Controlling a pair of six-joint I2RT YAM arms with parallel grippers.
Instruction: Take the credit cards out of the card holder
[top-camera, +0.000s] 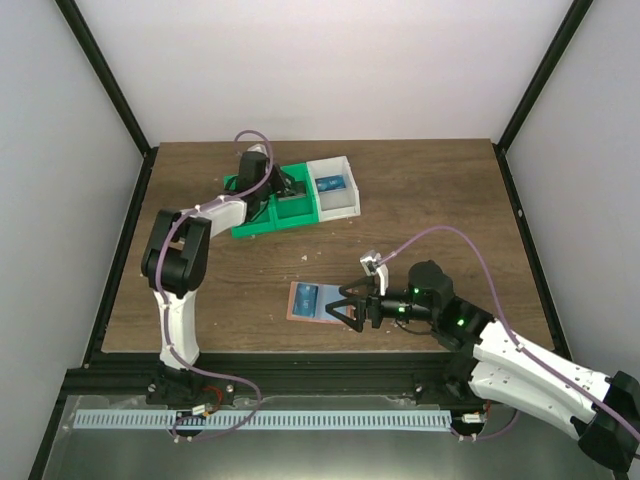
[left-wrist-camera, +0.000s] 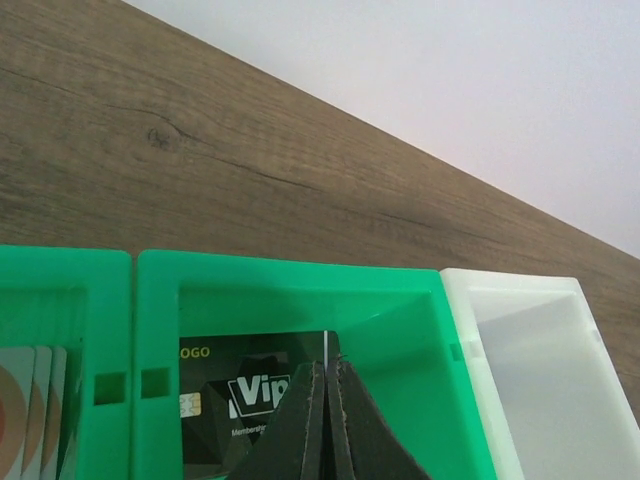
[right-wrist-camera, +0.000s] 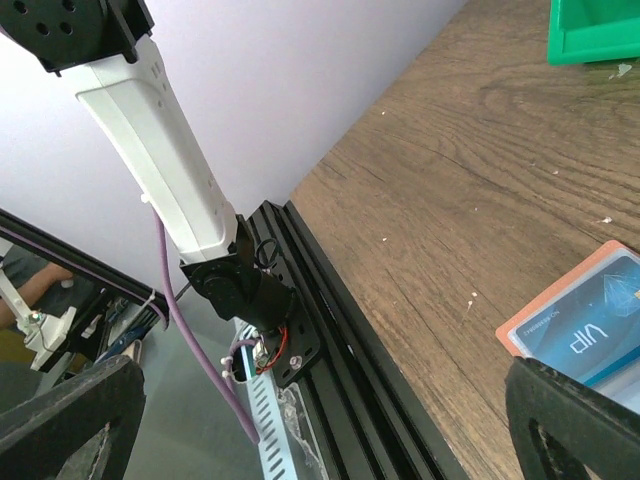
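Note:
The salmon-pink card holder (top-camera: 300, 303) lies open and flat near the front middle, with a blue credit card (top-camera: 307, 296) on its pale blue inner face. Both show in the right wrist view, the holder (right-wrist-camera: 548, 300) and the card (right-wrist-camera: 590, 335). My right gripper (top-camera: 338, 308) is open wide and empty at the holder's right edge; it is also in its wrist view (right-wrist-camera: 330, 420). My left gripper (top-camera: 283, 190) is down in the green bin (top-camera: 258, 222), shut on a thin card seen edge-on (left-wrist-camera: 327, 345). A dark credit card with pale "Vip" lettering (left-wrist-camera: 240, 390) lies under the left gripper (left-wrist-camera: 327, 368).
A white bin (top-camera: 340, 204) adjoins the green bin (left-wrist-camera: 300, 285) on its right and holds another blue card (top-camera: 333, 184). The green bin's left compartment holds several cards (left-wrist-camera: 40, 400). The white bin's compartment (left-wrist-camera: 530, 340) isn't bare. The black frame rail (right-wrist-camera: 330, 300) runs along the table's near edge.

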